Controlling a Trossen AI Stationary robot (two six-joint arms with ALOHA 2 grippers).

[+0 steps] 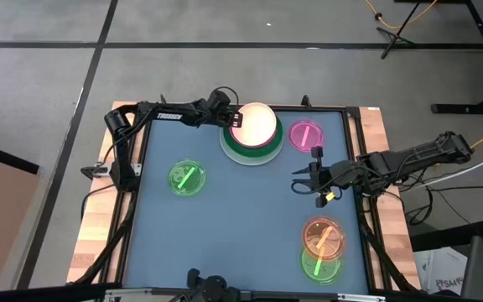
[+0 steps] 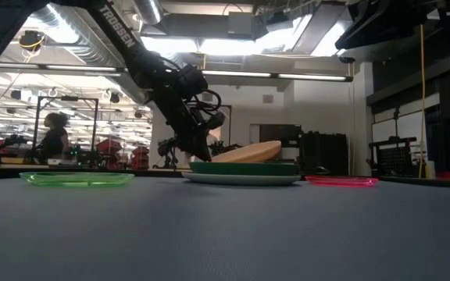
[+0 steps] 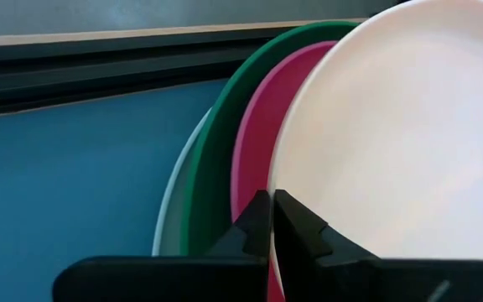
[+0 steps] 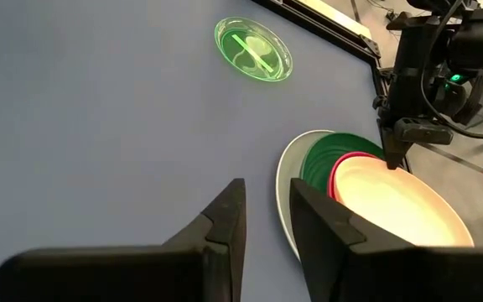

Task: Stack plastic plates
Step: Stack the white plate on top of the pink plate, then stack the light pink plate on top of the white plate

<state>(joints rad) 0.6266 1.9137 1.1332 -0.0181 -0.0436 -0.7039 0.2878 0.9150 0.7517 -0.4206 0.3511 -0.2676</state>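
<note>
left gripper (image 1: 235, 118): clamped on the rim of the cream plate (image 1: 254, 123), tilted atop the hot pink, dark green and pale plates at the table's (image 1: 241, 226) far centre | right gripper (image 1: 300, 180): narrow gap, empty, hovering right of centre | translucent plates scattered around

A: What colours are in the stack at the upper middle of the overhead frame?
B: A cream plate (image 1: 255, 124) on top, a hot pink plate (image 3: 254, 143) under it, then a dark green plate (image 1: 246, 154), with a pale blue-white plate (image 4: 285, 180) lowest.
A: And the loose ones?
B: A translucent pink plate (image 1: 306, 135) with a stripe just right of the stack, a translucent green plate (image 1: 186, 178) with a pale stripe at centre left, an orange striped plate (image 1: 323, 236) over another green plate (image 1: 320, 266) at lower right.
A: The bench (image 1: 241, 226)?
B: Grey-blue, with a black frame and pale wood edges.
</note>
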